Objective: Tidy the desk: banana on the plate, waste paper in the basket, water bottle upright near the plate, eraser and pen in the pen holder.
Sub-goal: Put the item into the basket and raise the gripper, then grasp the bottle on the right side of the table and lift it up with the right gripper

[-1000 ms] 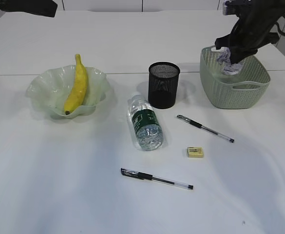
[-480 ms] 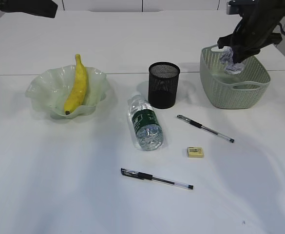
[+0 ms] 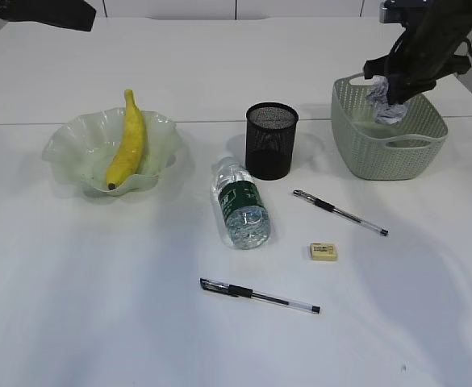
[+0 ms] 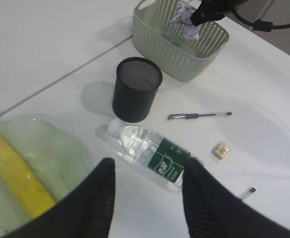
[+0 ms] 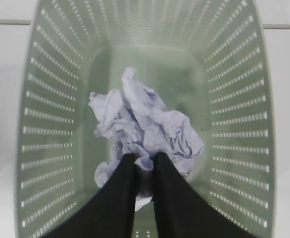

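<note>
Above the green basket [image 3: 387, 149], the right gripper [image 5: 142, 161] pinches crumpled waste paper [image 5: 147, 126] between narrowly parted fingers [image 5: 120, 193]. The left gripper [image 4: 145, 191] hangs half open, empty, well away from the fallen water bottle [image 4: 152, 153], whose green label is unreadable. The banana [image 3: 127, 145] lies in its plate [image 3: 66, 149].

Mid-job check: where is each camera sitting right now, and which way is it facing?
Exterior: front, slanting down over the white table; right arm shows top right.
Left wrist: high over the pale green wavy plate, facing the lying clear water bottle; left gripper fingers frame it.
Right wrist: straight down into the green woven basket; right gripper pinching crumpled paper.
Shared: basket, paper.
</note>
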`<state>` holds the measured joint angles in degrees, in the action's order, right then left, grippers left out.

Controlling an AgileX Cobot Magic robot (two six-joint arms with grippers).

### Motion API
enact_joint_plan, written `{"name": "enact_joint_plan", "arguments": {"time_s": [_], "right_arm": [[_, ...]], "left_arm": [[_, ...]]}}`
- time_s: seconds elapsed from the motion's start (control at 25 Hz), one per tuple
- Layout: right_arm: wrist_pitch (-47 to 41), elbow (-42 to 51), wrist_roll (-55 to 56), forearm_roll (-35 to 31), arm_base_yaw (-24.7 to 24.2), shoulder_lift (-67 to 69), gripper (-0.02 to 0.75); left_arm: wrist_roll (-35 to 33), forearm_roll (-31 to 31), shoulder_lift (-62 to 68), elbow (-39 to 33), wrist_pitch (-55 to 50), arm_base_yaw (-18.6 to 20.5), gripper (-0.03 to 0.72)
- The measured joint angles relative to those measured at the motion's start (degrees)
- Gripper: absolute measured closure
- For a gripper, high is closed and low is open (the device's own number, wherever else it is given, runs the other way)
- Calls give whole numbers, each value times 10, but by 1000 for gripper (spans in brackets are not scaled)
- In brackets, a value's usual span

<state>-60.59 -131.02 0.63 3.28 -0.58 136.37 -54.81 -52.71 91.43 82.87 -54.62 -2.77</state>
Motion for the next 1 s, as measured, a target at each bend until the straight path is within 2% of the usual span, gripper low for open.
{"name": "enact_joint_plan", "arguments": {"time_s": [0.12,0.32,0.44,1.0], "right_arm": [[0,0,18,-2,0,0,585],[-5,0,50,-14,0,0,433],[-14,0,53,-22,0,0,375],[-47,0,56,-26,0,-49,349]], "left_arm": [[0,0,0,0,0,0,371],[1,0,0,0,-1,0,371],[1,0,0,0,-2,0,371],[3,0,0,0,-4,0,371]]}}
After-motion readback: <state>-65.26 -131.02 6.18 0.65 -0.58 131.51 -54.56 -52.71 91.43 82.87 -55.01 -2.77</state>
